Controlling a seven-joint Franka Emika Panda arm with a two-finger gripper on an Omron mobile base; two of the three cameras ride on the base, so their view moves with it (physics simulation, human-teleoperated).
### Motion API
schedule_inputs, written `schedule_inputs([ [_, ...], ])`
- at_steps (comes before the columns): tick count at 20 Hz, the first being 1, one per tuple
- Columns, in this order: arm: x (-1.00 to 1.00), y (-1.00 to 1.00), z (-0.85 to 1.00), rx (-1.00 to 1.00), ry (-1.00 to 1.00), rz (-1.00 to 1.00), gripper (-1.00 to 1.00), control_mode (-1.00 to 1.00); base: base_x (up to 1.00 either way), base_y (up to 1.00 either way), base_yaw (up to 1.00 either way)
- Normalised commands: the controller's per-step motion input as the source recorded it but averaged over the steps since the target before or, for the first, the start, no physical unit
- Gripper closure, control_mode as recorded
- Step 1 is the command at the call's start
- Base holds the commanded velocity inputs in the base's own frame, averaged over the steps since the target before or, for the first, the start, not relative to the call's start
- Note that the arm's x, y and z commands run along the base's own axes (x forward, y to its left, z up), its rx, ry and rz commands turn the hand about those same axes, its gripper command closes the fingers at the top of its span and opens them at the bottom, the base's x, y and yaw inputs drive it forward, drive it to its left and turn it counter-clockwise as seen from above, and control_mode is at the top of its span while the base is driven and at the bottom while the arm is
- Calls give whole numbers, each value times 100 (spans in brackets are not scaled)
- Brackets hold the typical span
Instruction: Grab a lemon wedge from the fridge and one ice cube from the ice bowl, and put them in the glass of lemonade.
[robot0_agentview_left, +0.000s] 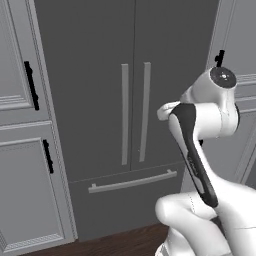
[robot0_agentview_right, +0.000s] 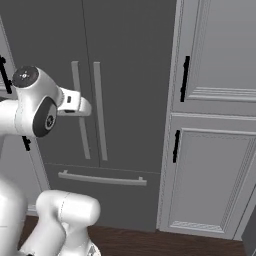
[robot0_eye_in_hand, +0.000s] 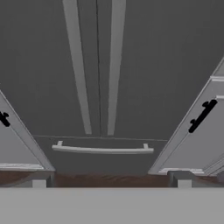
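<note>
Arm (robot0_agentview_left: 200, 150) is rising nearest the camera, its jaws (robot0_eye_in_hand: 111, 183) standing wide and holding nothing, fingertips (robot0_eye_in_hand: 39, 181) showing at 6 o'clock in the hand view. The fridge (robot0_eye_in_hand: 144, 65) is standing straight ahead, both doors shut, so the lemon wedge is presumably lying hidden inside. Vertical door handles (robot0_eye_in_hand: 113, 65) are running from 12 toward centre; drawer handle (robot0_eye_in_hand: 103, 149) is lying crosswise below. Panelled cabinets (robot0_agentview_right: 215, 150) are flanking it.
</note>
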Motion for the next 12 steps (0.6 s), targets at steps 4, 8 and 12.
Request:
schedule_inputs([
  [4, 98, 0, 11, -10, 1, -2, -100, -100, 0, 0, 0],
  [8, 91, -2, -61, 18, -4, 0, -100, -100, 0, 0, 0],
  [12, 91, 0, -35, 8, 0, 0, -100, -100, 0, 0, 0],
])
